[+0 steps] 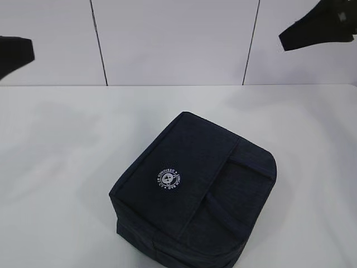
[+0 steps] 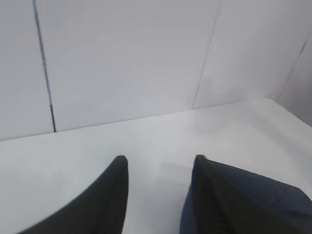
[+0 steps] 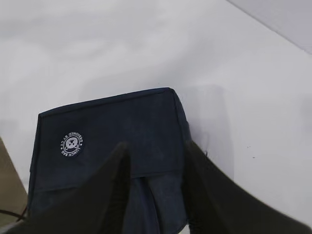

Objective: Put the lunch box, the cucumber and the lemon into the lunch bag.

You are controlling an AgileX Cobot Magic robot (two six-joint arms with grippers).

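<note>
Sitting closed near the worktop's [image 1: 56,139] front edge, the lunch bag [image 1: 192,192] looks soft, light, likely yielding. Best hold: strap handles [image 1: 223,209]. Left tool [image 2: 158,195] and right tool [image 3: 153,187] both parted, empty.

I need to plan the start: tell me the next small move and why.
Probably bring the right end effector down toward the lunch bag to find its zipper. The bag sits shut on the table, logo side up, and no lunch box, cucumber or lemon shows in any view. Both end effectors hang open and empty above the table, the right one off to the right of the bag.
</note>
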